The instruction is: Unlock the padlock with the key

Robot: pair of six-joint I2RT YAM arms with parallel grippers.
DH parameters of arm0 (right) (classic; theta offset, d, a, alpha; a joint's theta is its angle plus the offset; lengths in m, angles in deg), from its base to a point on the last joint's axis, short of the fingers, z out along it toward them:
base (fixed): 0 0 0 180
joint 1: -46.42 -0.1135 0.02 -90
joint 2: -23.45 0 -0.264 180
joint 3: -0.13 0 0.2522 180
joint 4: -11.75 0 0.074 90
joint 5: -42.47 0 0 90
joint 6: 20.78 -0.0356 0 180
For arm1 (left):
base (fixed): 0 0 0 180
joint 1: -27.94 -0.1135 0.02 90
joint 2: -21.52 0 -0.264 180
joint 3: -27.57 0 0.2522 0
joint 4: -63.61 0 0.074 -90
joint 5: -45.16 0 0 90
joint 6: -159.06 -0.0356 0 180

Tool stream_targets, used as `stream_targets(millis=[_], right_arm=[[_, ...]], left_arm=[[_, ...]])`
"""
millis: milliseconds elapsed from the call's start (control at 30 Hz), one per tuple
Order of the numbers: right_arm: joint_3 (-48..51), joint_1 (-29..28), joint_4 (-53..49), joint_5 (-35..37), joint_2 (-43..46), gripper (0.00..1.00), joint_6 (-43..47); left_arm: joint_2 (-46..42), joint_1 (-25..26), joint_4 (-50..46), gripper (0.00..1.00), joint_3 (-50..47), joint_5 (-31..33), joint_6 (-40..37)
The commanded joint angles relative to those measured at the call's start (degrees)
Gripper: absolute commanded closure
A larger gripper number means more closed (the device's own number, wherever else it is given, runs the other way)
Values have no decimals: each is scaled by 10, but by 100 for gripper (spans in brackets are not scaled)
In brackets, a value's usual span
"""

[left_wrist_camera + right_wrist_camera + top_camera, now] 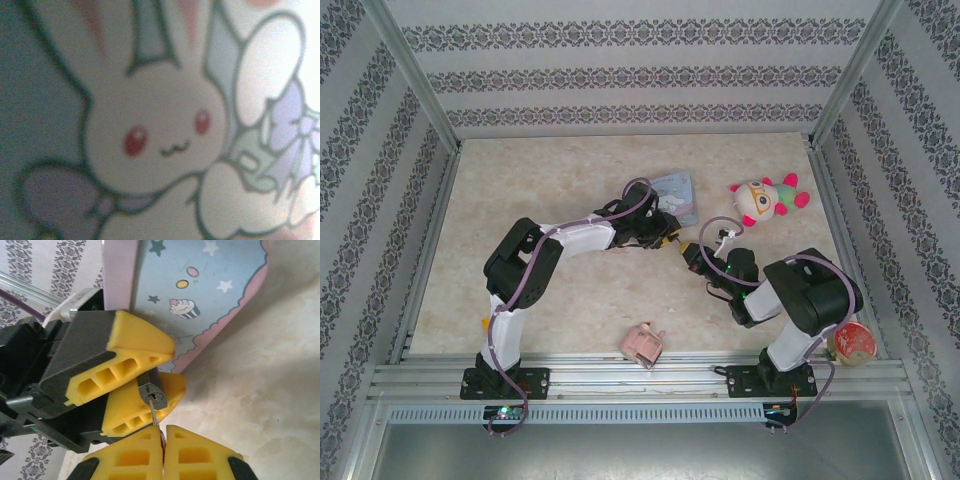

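Robot test cell: aluminium frame (640,375), wallpapered panels (640,70), marble-print tabletop (520,190).

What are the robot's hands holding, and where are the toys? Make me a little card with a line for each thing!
left gripper: shut on the padlock, keyhole facing the other gripper
right gripper: shut on the key
key tip: at the keyhole; how deep it goes, cannot tell
tin box: light blue with stars and a cupcake, right behind the padlock
plush toy: lying to the right of the tin box
pink block: alone at the near edge of the table
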Motion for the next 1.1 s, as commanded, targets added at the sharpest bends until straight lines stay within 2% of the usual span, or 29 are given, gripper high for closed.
stream_targets(millis=[0,400,833,1067], right_arm=[[-11,-2,25,2,-14,100,7],[-21,-4,41,1,-32,100,4],[-1,-4,17,16,21,100,17],[-12,-5,23,9,-1,100,12]], left_arm=[[15,9,-18,80,7,-41,33],[15,9,-15,80,2,-45,35],[15,7,-13,80,2,-45,35],[15,7,-14,80,4,-46,34]])
